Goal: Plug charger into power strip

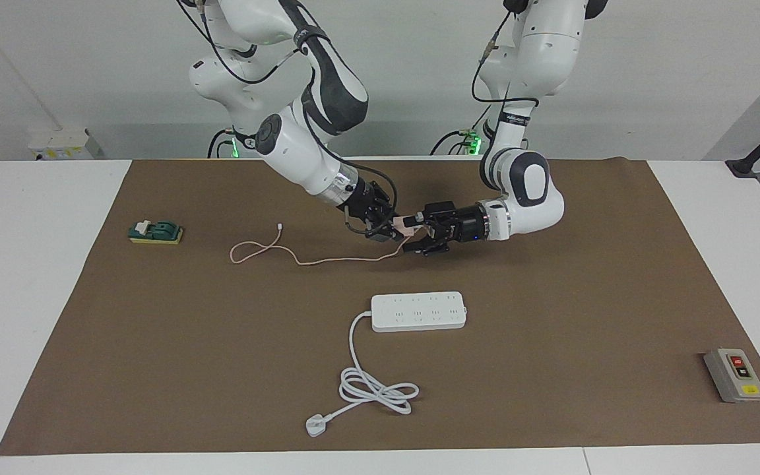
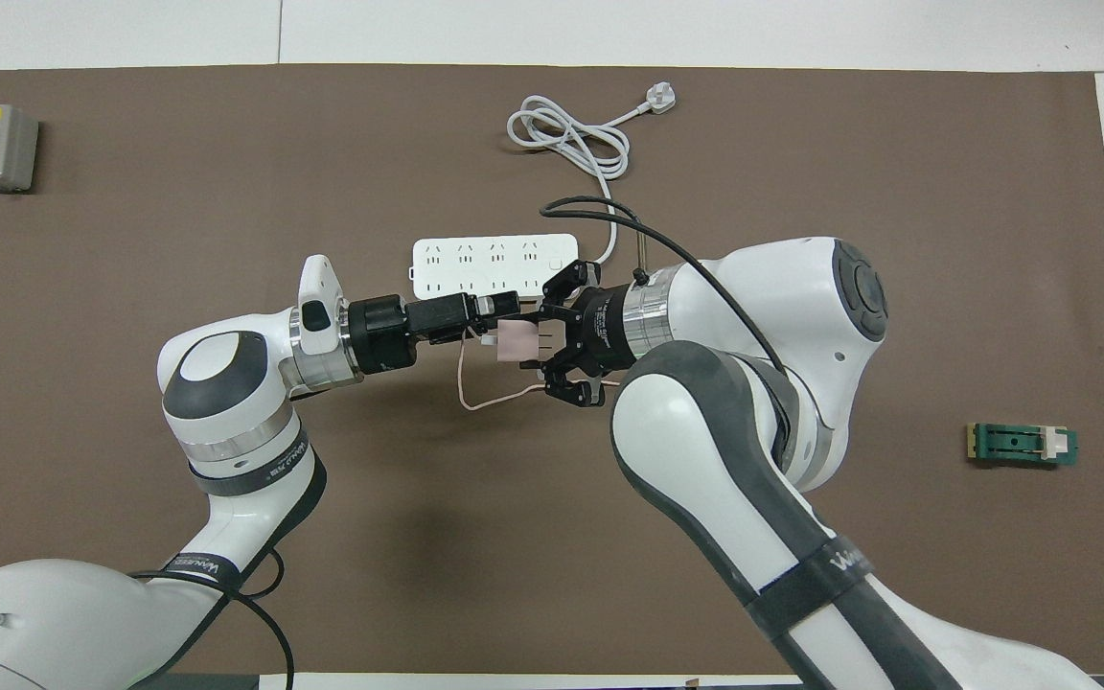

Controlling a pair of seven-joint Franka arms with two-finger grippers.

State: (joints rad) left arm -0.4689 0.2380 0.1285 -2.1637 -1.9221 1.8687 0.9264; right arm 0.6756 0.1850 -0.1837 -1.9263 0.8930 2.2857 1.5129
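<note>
While the charger (image 1: 408, 229) hangs in the air between the two grippers, over the brown mat (image 1: 551, 297) and nearer to the robots than the power strip (image 1: 418, 311), the step in hand looks like a hand-to-hand regrasp rather than the plugging itself. The right gripper (image 1: 398, 231) has its jaws closed on the pink cube. In the overhead view the prongs seem to point into that gripper's palm, though I cannot be sure. The left gripper (image 1: 423, 236) is level with the cube and just beside it, with its jaws spread wide and gripping nothing.

The thin pink cable (image 1: 327, 261) drops from the cube to the mat and trails toward the right arm's end of the table, and its tiny connector (image 1: 279, 226) lies loose there.

To do this well, whichever gripper ends up carrying the cube should hold it by its flat sides, with the prongs bare and free to turn downward (a grip over the prongs would block the socket). One pair of jaws should be firm before the other lets go. The cable needs slack so that it does not tug the cube askew. The strip lies flat on the mat with its sockets facing up, and its thick white cord (image 1: 373, 386) is coiled farther from the robots, clear of the path.
</note>
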